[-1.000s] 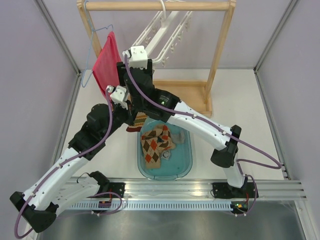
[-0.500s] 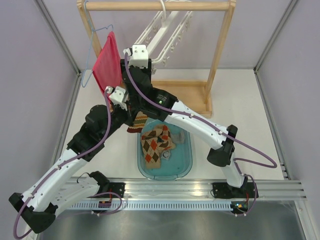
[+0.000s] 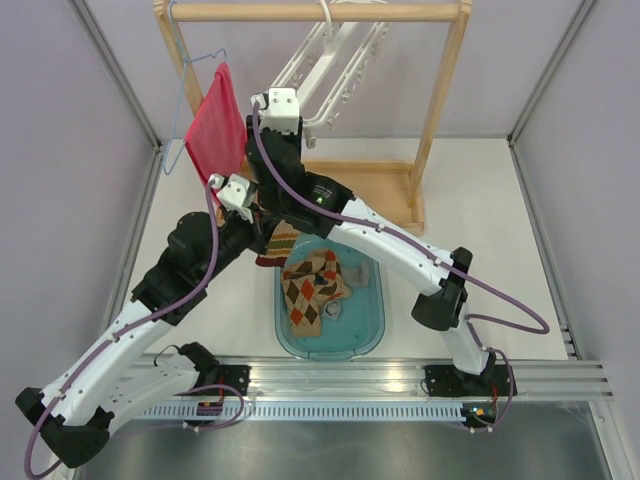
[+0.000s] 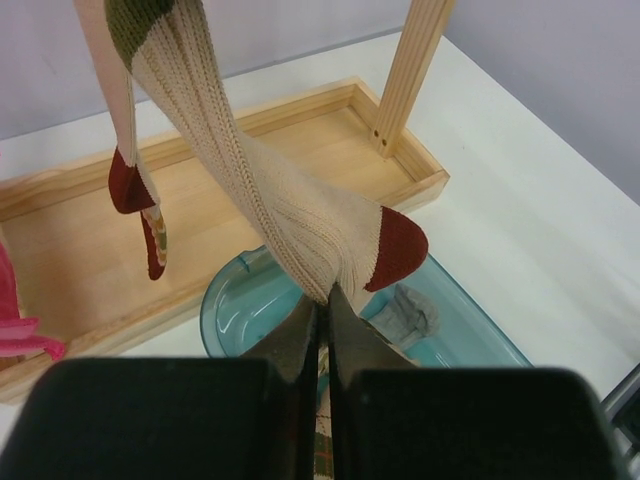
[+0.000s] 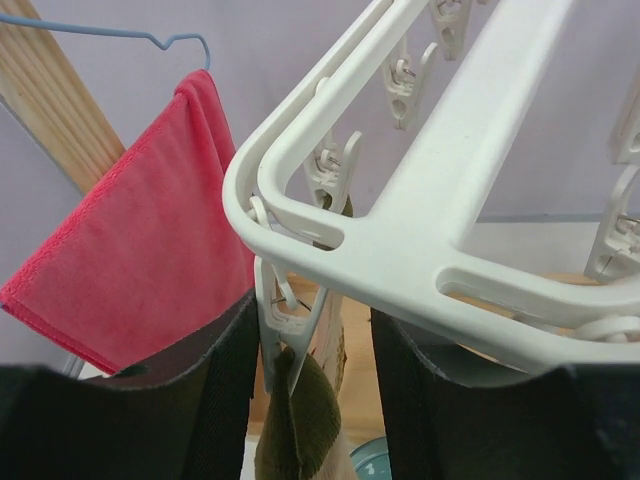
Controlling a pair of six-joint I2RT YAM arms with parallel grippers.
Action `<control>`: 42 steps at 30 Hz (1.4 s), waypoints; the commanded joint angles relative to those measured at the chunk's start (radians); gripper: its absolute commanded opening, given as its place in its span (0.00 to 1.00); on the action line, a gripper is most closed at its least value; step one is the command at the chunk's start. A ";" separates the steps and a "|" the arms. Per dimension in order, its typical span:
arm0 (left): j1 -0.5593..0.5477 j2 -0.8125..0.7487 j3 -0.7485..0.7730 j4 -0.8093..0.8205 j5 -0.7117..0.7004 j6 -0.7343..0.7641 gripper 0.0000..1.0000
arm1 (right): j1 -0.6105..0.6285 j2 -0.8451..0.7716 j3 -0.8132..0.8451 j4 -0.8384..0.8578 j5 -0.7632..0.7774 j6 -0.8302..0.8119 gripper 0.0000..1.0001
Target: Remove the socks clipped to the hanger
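One cream, red-toed sock pinched by left fingers; right fingers open astride clip.

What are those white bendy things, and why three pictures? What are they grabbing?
Two robot arms with pinching grippers. One picture looks down from above; the others come from cameras on each wrist. On the white table stand a wooden rack and a clear blue plastic tub holding brown-and-red diamond-patterned socks. The left gripper is pinched shut on a cream knitted sock with a red toe. The right gripper has its jaws either side of a small white clip on the white plastic frame hanger.
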State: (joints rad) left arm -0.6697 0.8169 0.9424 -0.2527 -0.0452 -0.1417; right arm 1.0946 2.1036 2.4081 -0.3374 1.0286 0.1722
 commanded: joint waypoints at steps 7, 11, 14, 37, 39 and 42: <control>-0.016 -0.007 0.032 0.026 0.025 0.025 0.02 | -0.027 0.042 0.040 -0.003 -0.035 0.047 0.36; -0.018 -0.001 0.033 0.024 0.025 0.027 0.02 | -0.025 0.033 0.034 0.021 -0.028 0.041 0.01; -0.018 0.005 0.033 0.023 0.019 0.028 0.02 | -0.027 0.007 0.004 0.063 -0.044 0.038 0.01; -0.018 0.018 0.030 0.012 -0.096 0.033 0.02 | 0.019 -0.215 -0.354 0.124 -0.071 0.073 0.87; -0.019 0.013 0.029 0.007 -0.143 0.030 0.02 | 0.028 -0.269 -0.407 0.133 -0.062 0.078 0.87; -0.018 0.001 0.021 0.009 -0.191 0.024 0.02 | 0.045 -0.359 -0.538 0.161 -0.052 0.098 0.88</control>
State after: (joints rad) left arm -0.6830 0.8387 0.9432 -0.2523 -0.1574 -0.1398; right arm 1.1240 1.8572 1.9408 -0.2241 0.9520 0.2420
